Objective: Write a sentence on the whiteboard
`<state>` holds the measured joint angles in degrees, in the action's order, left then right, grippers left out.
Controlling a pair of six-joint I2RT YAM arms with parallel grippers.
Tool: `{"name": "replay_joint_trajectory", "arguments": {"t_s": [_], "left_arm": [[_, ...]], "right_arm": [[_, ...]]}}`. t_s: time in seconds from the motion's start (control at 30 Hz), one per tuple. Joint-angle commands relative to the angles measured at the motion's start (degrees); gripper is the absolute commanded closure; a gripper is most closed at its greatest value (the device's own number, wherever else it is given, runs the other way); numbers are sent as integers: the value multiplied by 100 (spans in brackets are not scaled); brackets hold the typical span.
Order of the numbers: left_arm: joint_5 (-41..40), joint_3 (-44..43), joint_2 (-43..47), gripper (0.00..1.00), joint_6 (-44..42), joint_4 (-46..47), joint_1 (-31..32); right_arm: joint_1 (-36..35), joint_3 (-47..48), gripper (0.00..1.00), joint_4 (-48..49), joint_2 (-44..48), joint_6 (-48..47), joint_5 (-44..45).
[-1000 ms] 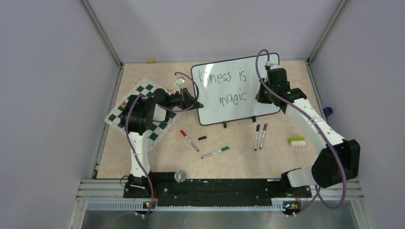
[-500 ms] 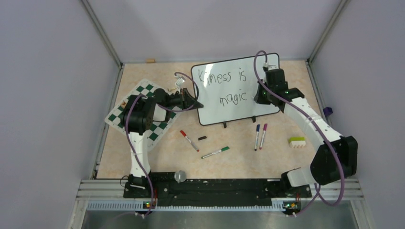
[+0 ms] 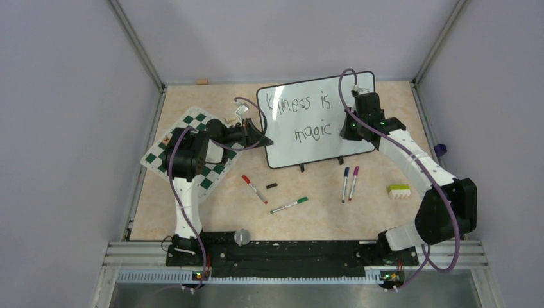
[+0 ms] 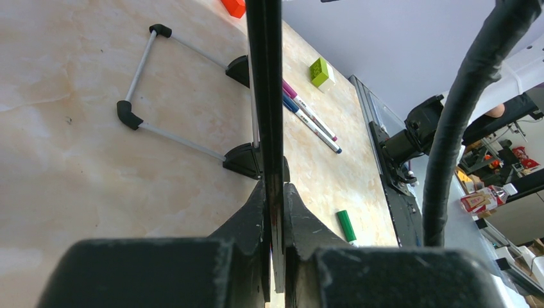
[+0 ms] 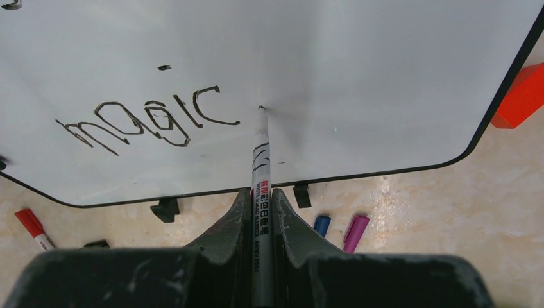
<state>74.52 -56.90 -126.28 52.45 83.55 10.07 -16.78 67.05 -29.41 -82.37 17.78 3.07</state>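
The whiteboard [image 3: 285,146] stands tilted on its black feet at the back of the table. The sentence [image 3: 299,103] reads "Kiness is" with "magic" [image 3: 313,131] beneath it. My left gripper [image 3: 262,138] is shut on the board's left edge; the left wrist view shows the black frame [image 4: 264,96] edge-on between the jaws of the left gripper [image 4: 274,186]. My right gripper [image 3: 349,131] is shut on a black marker [image 5: 260,170]. The marker's tip touches the whiteboard [image 5: 359,70] just right of the "c" in "magic" [image 5: 147,122]. The right gripper [image 5: 260,196] sits before the board's right half.
A green-and-white chess mat [image 3: 192,154] lies under the left arm. In front of the board lie a red marker [image 3: 255,189], a black cap [image 3: 272,185], a green marker [image 3: 289,205], blue [image 3: 346,183] and purple [image 3: 354,181] markers, and a green-white block [image 3: 399,190]. An orange block [image 5: 523,96] sits behind the board.
My right arm has shifted a little to the left, bringing the marker to the spot after "magic". The left gripper and the board have not moved.
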Motion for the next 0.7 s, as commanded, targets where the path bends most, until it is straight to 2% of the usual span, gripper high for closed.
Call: {"name": "replay_joint_trajectory", "arguments": {"t_s": [0.0,0.1,0.17,0.3,0.4,0.43,0.53,0.6,0.67], "left_arm": [[194,-68,240,100,-331,926,4],[202,-58,260,96,-355,926,4],[227,-57,262,87,-355,924,4],[225,-39,271,77,-361,926,4],[260,-44,290,59,-374,926,4],[264,-41,298,50,-381,926,9],[257,38,345,14,-450,926,4],[212,146,433,5,-574,925,-2],[138,293,516,1,-689,926,-20]], "right_arm": [[38,27,100,219,192,36,39],[36,-26,100,181,458,-18,-16],[43,-50,100,156,617,-37,-30],[49,-83,100,207,849,-53,-113],[46,-59,100,226,897,-52,-139],[46,-46,100,231,891,-54,-132],[43,-5,100,230,893,-55,-149],[43,24,100,230,889,-70,-149],[48,72,100,217,866,-89,-149]]}}
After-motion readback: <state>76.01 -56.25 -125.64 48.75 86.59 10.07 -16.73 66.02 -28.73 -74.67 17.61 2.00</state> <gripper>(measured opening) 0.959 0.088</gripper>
